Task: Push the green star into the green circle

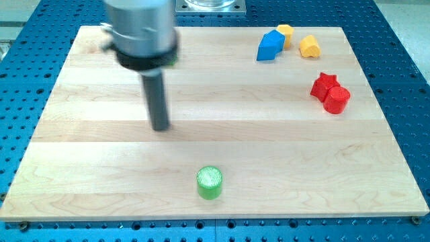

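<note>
Several small blocks show on the pale wooden tabletop [80, 168], which lies on a blue perforated surface [20, 81].

Furthest toward the view's left is my arm's grey housing [142, 30], blurred, at the view's top. The dark rod [158, 94] hangs straight down from it. My tip [160, 128] rests on bare wood left of centre, touching no block. This arm carries no jaws, only the rod, so nothing is gripped.

Next to the right, near the view's bottom edge, the green circle [209, 183] stands upright as a short cylinder. It is below and to the right of my tip, well apart from it.

The green star is mostly hidden behind the housing's dark lower end, near the view's top; only a green edge shows at its right.

Further right, near the view's top, sits an angular blue block [271, 46]. A yellow block [285, 30] touches its upper right side, and a second yellow block [309, 47] sits just beside them.

Furthest right, lower down, a red star [324, 84] touches a red cylinder [336, 99] at its lower right.
</note>
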You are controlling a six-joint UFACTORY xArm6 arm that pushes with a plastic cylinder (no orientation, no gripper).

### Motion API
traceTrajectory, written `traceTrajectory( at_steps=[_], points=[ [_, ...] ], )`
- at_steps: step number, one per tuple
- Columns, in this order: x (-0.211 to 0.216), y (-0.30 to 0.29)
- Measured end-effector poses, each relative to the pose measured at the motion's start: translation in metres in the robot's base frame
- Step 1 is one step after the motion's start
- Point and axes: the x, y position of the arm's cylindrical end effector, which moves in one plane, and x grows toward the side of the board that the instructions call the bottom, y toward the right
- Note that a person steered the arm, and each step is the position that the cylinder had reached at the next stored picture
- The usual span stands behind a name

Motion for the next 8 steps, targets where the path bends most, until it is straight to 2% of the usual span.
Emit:
traceTrajectory(
  at_steps=[1, 2, 3, 4, 5, 6, 7, 8],
  points=[
    [-0.076, -0.039],
    [-0.147, -0.042],
    [-0.192, -0.043],
    [-0.212, -0.028],
    [-0.212, 0.024],
    [-0.189, 0.035],
    [-0.143, 0.036],
    [-0.076, 0.052]
  ],
)
